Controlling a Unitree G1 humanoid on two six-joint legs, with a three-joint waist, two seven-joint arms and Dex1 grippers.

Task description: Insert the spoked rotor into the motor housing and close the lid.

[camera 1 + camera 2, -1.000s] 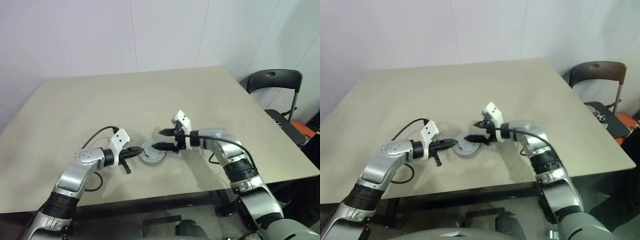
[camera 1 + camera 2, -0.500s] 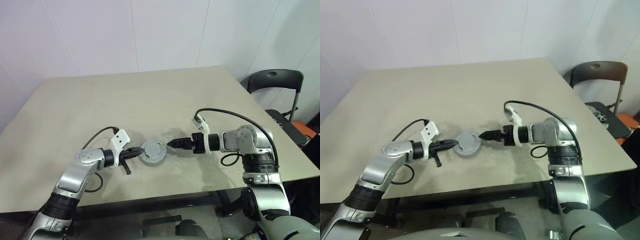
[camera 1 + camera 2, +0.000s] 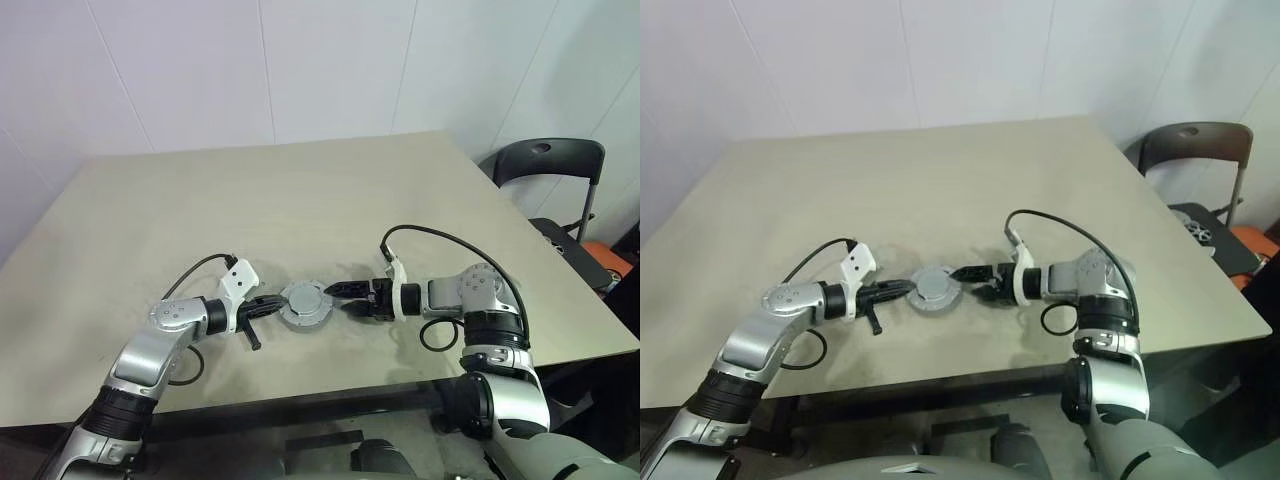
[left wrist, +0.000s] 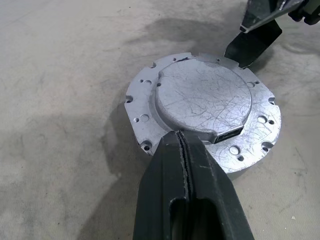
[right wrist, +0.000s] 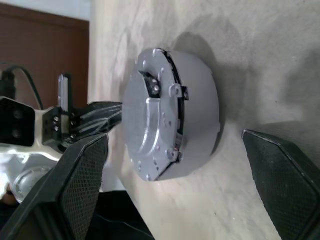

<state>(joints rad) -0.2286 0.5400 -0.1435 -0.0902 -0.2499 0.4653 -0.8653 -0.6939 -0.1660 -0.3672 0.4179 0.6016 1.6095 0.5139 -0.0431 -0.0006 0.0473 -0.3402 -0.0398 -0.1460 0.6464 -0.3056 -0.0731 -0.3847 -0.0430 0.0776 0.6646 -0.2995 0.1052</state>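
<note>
Head stereo pair looking down over table (image 3: 150,200), wrist cameras close on lid (image 4: 205,100)

Motor housing (image 3: 305,305) closed under its lid (image 4: 202,97), flat on the tabletop (image 3: 300,200).

The housing is a thick round grey metal body with a notched flange dotted with small holes. The lid, a scratched grey disc with a raised centre, sits seated on top, level. The assembly lies near the tabletop's front edge.
</note>
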